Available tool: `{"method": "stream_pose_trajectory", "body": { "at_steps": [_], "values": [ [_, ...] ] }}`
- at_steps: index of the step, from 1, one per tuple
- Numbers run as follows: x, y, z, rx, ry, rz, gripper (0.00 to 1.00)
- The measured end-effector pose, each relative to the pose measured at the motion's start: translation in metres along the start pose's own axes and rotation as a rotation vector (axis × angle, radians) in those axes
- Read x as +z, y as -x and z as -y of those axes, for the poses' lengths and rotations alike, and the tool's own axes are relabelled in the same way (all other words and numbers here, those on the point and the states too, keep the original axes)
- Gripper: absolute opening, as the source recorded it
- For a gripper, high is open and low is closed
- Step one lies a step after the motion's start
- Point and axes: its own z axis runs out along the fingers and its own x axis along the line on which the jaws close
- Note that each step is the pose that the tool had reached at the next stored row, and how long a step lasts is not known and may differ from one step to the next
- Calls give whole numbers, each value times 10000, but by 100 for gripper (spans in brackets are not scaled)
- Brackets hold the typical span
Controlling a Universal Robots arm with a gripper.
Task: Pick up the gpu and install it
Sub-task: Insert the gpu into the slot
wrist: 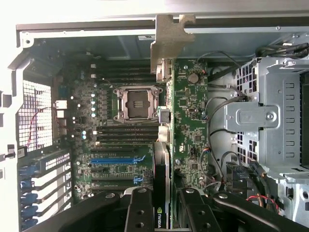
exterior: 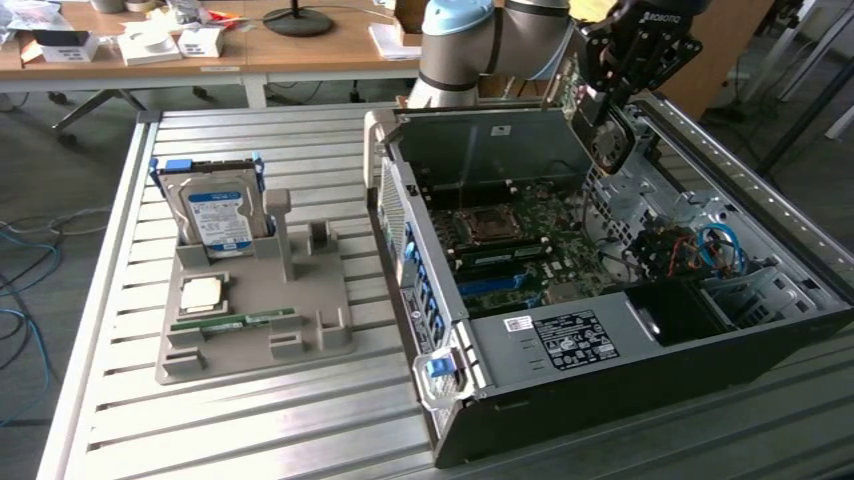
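Slatted metal table [exterior: 114, 260] is carrying one open computer case [exterior: 641, 335] in a workshop. One gpu [exterior: 611, 140] is hanging edge-down above the case's motherboard [wrist: 188, 125], beside the one empty CPU socket [wrist: 137, 104]. The gripper [exterior: 610, 118] is clamping it, its two fingers [wrist: 140, 210] pressing one on each face. Well apart, a grey holder [exterior: 314, 345] is bearing one hard drive [exterior: 218, 215], one processor chip [exterior: 203, 293] and one memory stick [exterior: 247, 322].
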Motion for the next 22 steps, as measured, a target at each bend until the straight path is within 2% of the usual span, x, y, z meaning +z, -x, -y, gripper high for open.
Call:
{"method": "stream_pose_trajectory", "body": {
  "at_steps": [12, 18, 22],
  "values": [
    [0, 0, 0, -31, -13, -2, 26],
    [1, 0, 0, -479, -125, -22, 26],
    [0, -1, 0, -1048, -165, -51, 26]
  ]
}}
